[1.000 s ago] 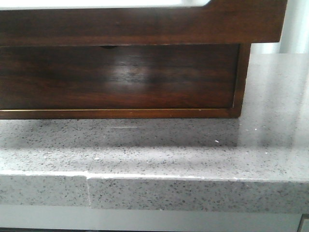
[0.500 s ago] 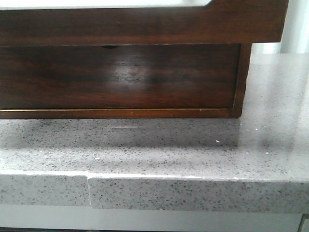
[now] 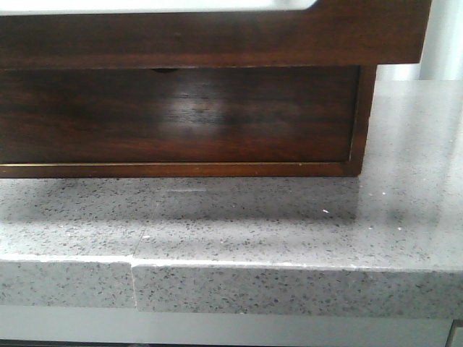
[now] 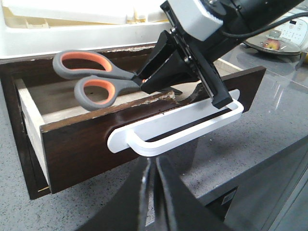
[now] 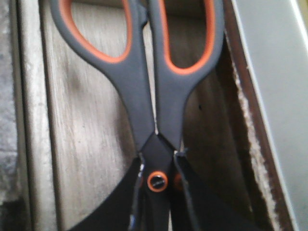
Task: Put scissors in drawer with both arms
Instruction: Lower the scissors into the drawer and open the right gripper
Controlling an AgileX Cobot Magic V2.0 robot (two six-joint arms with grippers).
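Observation:
The scissors (image 4: 118, 73), grey loops lined in orange, hang over the open drawer (image 4: 77, 144), loops toward its far end. My right gripper (image 4: 144, 81) is shut on them at the pivot. In the right wrist view the scissors (image 5: 154, 96) sit in my right gripper (image 5: 159, 159) above the drawer's pale wooden floor (image 5: 82, 120). My left gripper (image 4: 155, 161) is shut, its tips at the front edge of the drawer's white handle (image 4: 178, 127); I cannot tell if they touch. The front view shows only the drawer front (image 3: 217, 36), no gripper.
The wooden chest's lower front (image 3: 181, 116) stands on a grey speckled counter (image 3: 289, 217) with a front edge (image 3: 289, 278). A white tray-like thing (image 4: 72, 29) lies behind the chest. A round dish with fruit stands farther along the counter.

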